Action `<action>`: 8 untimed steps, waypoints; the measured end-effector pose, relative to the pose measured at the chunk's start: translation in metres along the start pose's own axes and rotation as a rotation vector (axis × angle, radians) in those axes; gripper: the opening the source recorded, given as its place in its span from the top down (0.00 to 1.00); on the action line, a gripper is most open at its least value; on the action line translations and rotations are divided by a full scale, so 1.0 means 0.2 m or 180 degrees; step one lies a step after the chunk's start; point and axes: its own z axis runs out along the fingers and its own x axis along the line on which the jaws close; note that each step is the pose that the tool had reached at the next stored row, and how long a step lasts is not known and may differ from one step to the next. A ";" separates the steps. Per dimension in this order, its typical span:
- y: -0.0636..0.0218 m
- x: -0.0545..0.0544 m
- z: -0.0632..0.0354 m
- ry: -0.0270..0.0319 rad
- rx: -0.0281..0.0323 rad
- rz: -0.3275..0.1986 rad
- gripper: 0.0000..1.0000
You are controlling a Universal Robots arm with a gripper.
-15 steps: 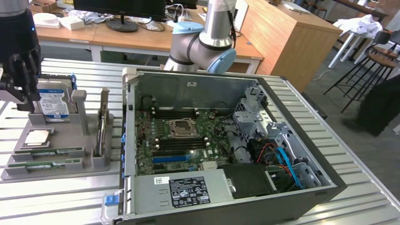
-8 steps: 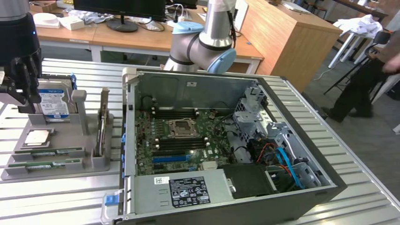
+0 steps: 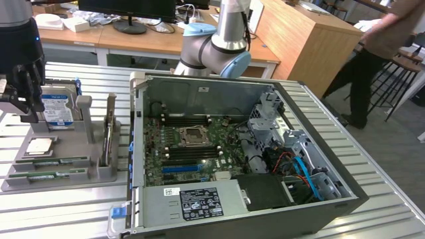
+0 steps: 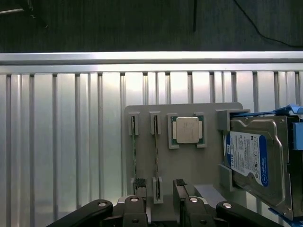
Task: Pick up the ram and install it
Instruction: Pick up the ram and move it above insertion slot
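Above the grey tray [image 4: 199, 163], jaws wide open and empty, ram [image 4: 134, 151] untouched beneath.

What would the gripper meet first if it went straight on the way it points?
Probably the ram stick nearer the processor, on edge in the gray holder, lined up between the gripper's open fingers; depth unclear.

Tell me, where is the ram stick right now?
The ram sits in the grey holder at the exterior view's left, slotted beside a second stick, near the processor chip and left of the open computer case.
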 end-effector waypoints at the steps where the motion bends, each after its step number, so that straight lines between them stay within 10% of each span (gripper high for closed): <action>1: 0.000 0.00 0.003 0.0000 0.0000 -0.0001 0.64; 8: -0.001 0.00 0.026 0.0000 0.0000 -0.0007 0.64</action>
